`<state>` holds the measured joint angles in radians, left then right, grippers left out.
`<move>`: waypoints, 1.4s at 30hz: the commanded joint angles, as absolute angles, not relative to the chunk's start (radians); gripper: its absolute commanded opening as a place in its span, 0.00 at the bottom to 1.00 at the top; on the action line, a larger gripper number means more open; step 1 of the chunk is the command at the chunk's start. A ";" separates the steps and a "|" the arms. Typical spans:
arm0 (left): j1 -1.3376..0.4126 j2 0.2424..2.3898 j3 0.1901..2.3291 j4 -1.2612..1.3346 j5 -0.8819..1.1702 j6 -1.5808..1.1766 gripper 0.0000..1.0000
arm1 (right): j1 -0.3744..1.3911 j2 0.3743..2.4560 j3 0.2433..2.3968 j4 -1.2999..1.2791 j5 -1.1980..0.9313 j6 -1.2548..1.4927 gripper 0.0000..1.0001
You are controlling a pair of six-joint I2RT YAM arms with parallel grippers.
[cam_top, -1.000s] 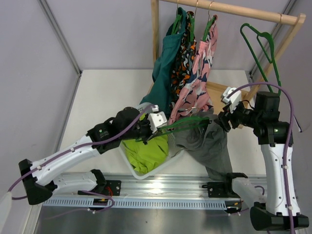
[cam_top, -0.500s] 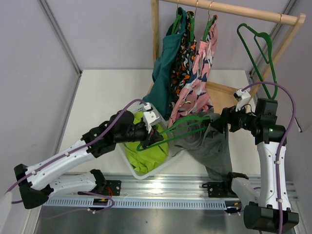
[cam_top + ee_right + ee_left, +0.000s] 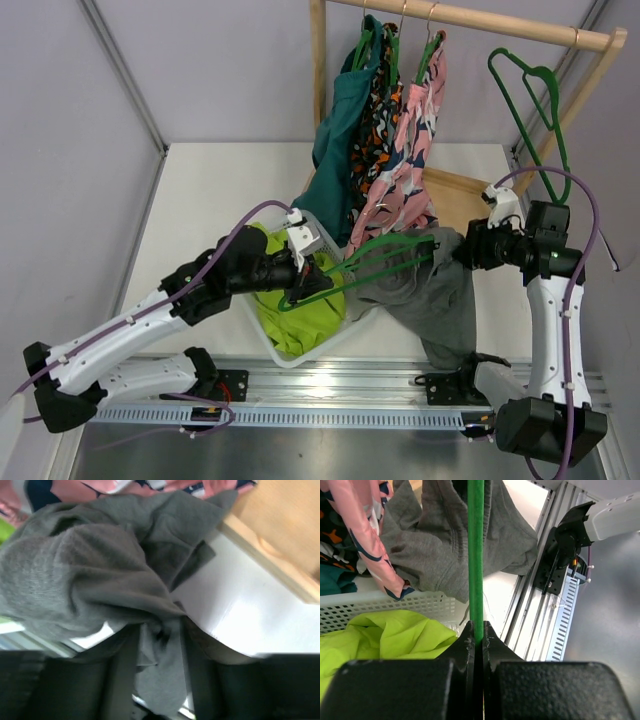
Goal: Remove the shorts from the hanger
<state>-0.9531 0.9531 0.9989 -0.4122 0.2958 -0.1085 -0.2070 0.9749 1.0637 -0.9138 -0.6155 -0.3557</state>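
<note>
The left gripper [image 3: 476,632] is clamping tight on the green hanger [image 3: 476,555] above the white basket [image 3: 395,602]. The grey shorts [image 3: 440,300] are bunching at the hanger's right end and draping onto the table [image 3: 220,190] beside the basket. The right gripper [image 3: 161,630] is closing on a fold of the shorts.
</note>
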 commanded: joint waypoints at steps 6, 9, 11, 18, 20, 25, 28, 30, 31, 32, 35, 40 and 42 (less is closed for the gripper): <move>-0.928 0.873 1.060 -0.327 0.325 -0.095 0.00 | -0.245 1.008 1.068 -0.836 -0.555 -0.434 0.00; -0.920 0.868 1.077 -0.391 0.301 -0.065 0.00 | -0.264 1.000 1.074 -0.824 -0.494 -0.471 0.00; -0.913 0.858 1.089 -0.443 0.281 -0.037 0.00 | -0.282 0.999 1.068 -0.818 -0.450 -0.491 0.00; -0.907 0.801 1.138 -0.568 0.250 0.112 0.00 | -0.359 1.015 1.032 -0.900 -0.500 -0.665 0.00; -0.905 0.795 1.154 -0.578 0.250 0.144 0.00 | -0.357 1.012 1.032 -1.017 -0.579 -0.832 0.01; -0.905 0.831 1.164 -0.575 0.287 0.173 0.00 | -0.348 0.996 1.064 -1.291 -0.796 -1.138 0.32; -0.905 0.885 1.181 -0.600 0.291 0.184 0.00 | -0.348 0.991 1.132 -1.374 -0.853 -1.245 0.53; -0.905 0.908 1.207 -0.620 0.281 0.196 0.00 | -0.348 0.982 1.187 -1.384 -0.859 -1.285 0.62; -0.905 0.932 1.225 -0.650 0.275 0.216 0.00 | -0.348 0.979 1.207 -1.388 -0.861 -1.293 0.64; -0.905 0.945 1.236 -0.667 0.272 0.227 0.00 | -0.348 0.982 1.229 -1.405 -0.870 -1.319 0.65; -0.905 0.979 1.282 -0.712 0.271 0.273 0.00 | -0.348 0.980 1.291 -1.505 -0.911 -1.503 0.73; -0.905 0.994 1.305 -0.727 0.307 0.383 0.00 | -0.247 0.954 1.309 -1.513 -0.960 -1.563 0.79; -0.905 1.005 1.316 -0.732 0.324 0.403 0.00 | -0.151 0.947 1.298 -1.513 -0.939 -1.546 0.79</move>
